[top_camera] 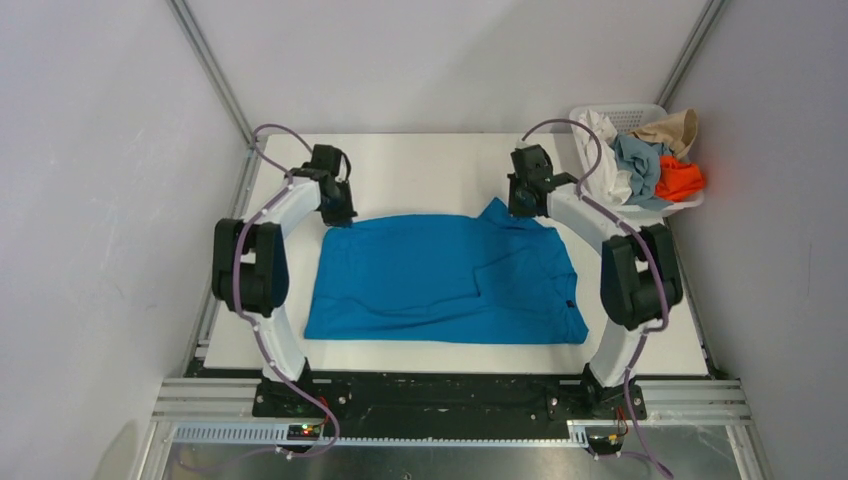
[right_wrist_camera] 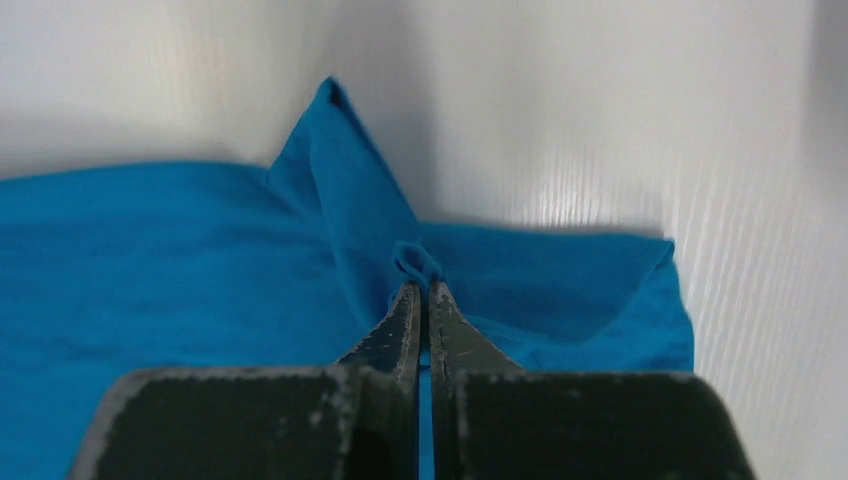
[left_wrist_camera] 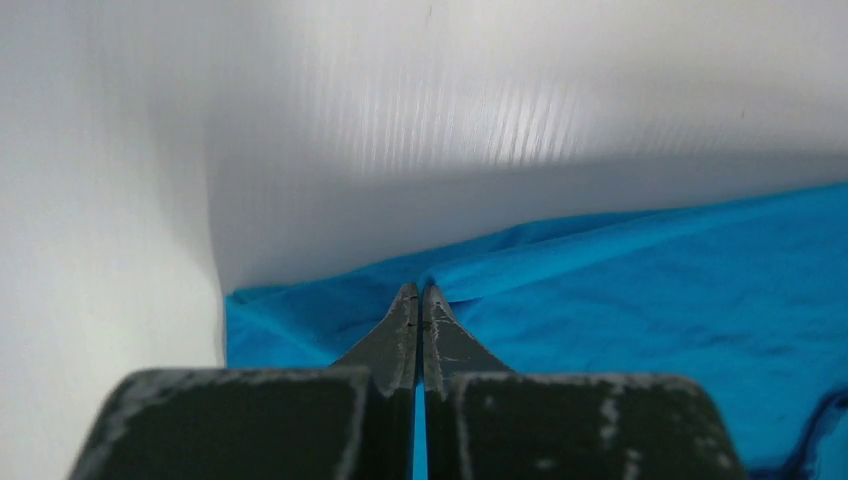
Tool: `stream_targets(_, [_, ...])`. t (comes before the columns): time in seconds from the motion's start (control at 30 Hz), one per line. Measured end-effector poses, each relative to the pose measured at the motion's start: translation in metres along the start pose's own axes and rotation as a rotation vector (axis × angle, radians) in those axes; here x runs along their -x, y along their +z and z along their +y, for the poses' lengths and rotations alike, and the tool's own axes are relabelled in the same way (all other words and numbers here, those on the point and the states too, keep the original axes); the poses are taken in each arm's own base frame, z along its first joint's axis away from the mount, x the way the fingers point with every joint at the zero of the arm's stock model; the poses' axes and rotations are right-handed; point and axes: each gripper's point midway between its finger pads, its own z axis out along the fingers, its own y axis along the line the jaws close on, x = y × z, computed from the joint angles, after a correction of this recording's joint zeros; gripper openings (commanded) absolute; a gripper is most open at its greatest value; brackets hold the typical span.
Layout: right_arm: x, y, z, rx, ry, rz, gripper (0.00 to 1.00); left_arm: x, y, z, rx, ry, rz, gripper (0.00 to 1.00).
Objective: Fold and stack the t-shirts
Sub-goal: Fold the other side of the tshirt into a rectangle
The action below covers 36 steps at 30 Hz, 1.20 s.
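White worktop (top_camera: pixel 430 170), pale walls all round, and the blue shirt (top_camera: pixel 420 285) lies spread across the middle, long side running left to right. Left hand (left_wrist_camera: pixel 420 293) is down at the far-left corner, fingers pressed tight together with the hem nipped between the tips. Right hand (right_wrist_camera: pixel 421 288) is on the far edge towards the right, fingers just as tight. A small knot of blue cloth bunches at their tips and a peak of fabric stands up beyond it. So both hands have hold of the far edge, one towards each end.

How far along? Early, I'd say. The blue shirt looks to have one panel on its right side laid over, and a crease runs across it in the top view. From that height, though, I can't tell whether that is a proper fold or only a wrinkle. It is no neat packet yet, and no stack shows anywhere on the worktop.

Over at the far-right corner sits the basket (top_camera: pixel 615 108), with four more heaped in it: white shirt (top_camera: pixel 610 180), grey-blue shirt (top_camera: pixel 640 160), tan shirt (top_camera: pixel 678 128), orange shirt (top_camera: pixel 680 178). None of those is folded. My read: the far edge comes over to the near one next, then more folds, then the basket lot one by one.
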Motion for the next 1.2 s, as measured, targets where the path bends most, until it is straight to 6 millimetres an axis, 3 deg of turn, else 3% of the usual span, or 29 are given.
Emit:
stream_targets(0.1, [-0.013, -0.02, 0.006, 0.033, -0.009, -0.003, 0.0, -0.012, -0.012, 0.002, -0.007, 0.016, -0.018, 0.0])
stream_targets(0.37, [-0.072, -0.073, 0.013, 0.05, -0.098, 0.041, 0.0, -0.051, -0.034, 0.0, -0.048, 0.067, -0.076, 0.0])
stream_targets(0.57, [-0.098, -0.109, -0.01, 0.008, -0.095, 0.033, 0.0, -0.059, -0.057, -0.001, -0.085, 0.074, -0.153, 0.0])
stream_targets(0.87, [-0.139, -0.129, -0.047, -0.095, -0.067, 0.093, 0.0, -0.078, -0.057, 0.016, -0.038, 0.062, -0.175, 0.0])
stream_targets(1.03, [-0.139, -0.142, -0.052, -0.094, -0.036, 0.064, 0.0, -0.08, -0.058, 0.023, -0.008, 0.057, -0.192, 0.0])
stream_targets(1.2, [-0.14, -0.146, -0.054, -0.088, -0.022, 0.054, 0.0, -0.077, -0.065, 0.023, -0.011, 0.054, -0.219, 0.09])
